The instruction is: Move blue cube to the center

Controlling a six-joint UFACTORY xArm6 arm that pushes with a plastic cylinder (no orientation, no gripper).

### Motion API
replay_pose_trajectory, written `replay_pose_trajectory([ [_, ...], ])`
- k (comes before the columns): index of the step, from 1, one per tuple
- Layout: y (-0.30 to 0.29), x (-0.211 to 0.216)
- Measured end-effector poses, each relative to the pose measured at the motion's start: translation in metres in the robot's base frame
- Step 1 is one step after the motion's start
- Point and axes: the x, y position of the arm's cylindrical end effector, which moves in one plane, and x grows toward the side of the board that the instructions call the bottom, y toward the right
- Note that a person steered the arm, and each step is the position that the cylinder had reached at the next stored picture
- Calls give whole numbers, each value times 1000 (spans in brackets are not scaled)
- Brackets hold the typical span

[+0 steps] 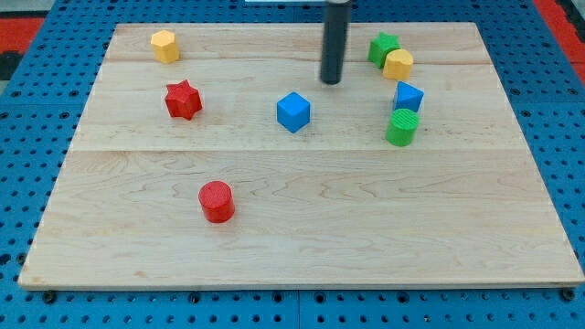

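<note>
Wooden table [302, 219]: my tip [331, 81], no claw visible, sat above-right of blue cube [293, 111]; an off-centre push risked spinning it aside.

Bright, even overhead light. Soft short shadows under blocks on wooden board [302, 219]. Mild sheen on rod [335, 41]. Blocks fairly sharp, moving rod blurred; slight softness at corners.
</note>
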Motion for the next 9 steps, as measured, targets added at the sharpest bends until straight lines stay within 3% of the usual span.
replay_pose_trajectory([
  [1,-46,11],
  [2,-53,46],
  [4,-28,98],
  [9,-21,121],
])
